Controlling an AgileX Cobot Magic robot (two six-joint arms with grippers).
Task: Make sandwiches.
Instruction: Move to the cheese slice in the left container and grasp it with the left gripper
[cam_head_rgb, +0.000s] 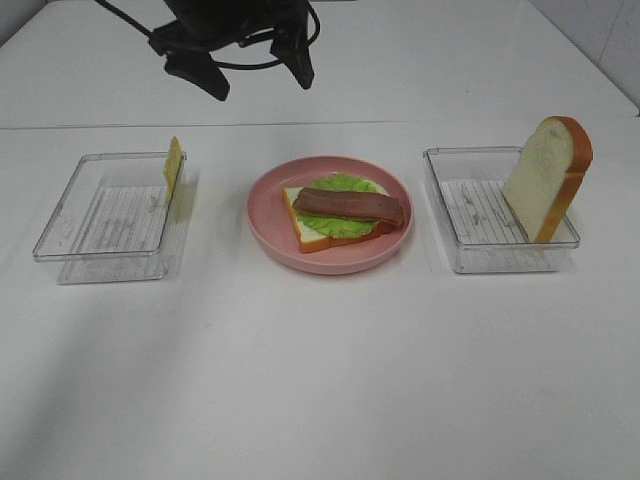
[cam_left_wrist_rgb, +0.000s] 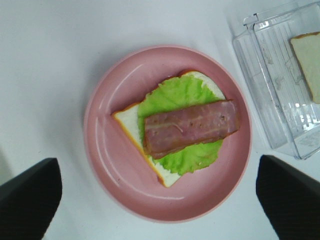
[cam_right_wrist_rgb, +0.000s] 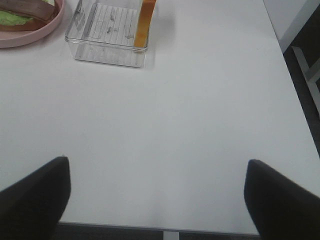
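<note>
Two layers, ruffled green lettuce (cam_left_wrist_rgb: 175, 95) and a brown-pink bacon strip (cam_left_wrist_rgb: 190, 127), top the white toy bread slice (cam_left_wrist_rgb: 129, 117) on the round pink plate (cam_left_wrist_rgb: 105, 150). The left gripper (cam_head_rgb: 260, 82) hangs directly above, jaws wide and empty. The yellow cheese square (cam_head_rgb: 173, 170) stands on edge in the clear plastic left tray (cam_head_rgb: 70, 235), nearer this arm. The right gripper (cam_right_wrist_rgb: 157, 195) is spread and empty.

Unobstructed along near edge of white tabletop (cam_head_rgb: 320, 400). Mid-table: round pink plate (cam_head_rgb: 264, 216) with low open sandwich (cam_head_rgb: 345, 208), gaps either side. Toward left edge, clear plastic tray (cam_head_rgb: 100, 222) holding upright yellow cheese square (cam_head_rgb: 173, 170); toward right edge, second clear tray (cam_head_rgb: 470, 215) holding tall upright bread slice (cam_head_rgb: 540, 180).
</note>
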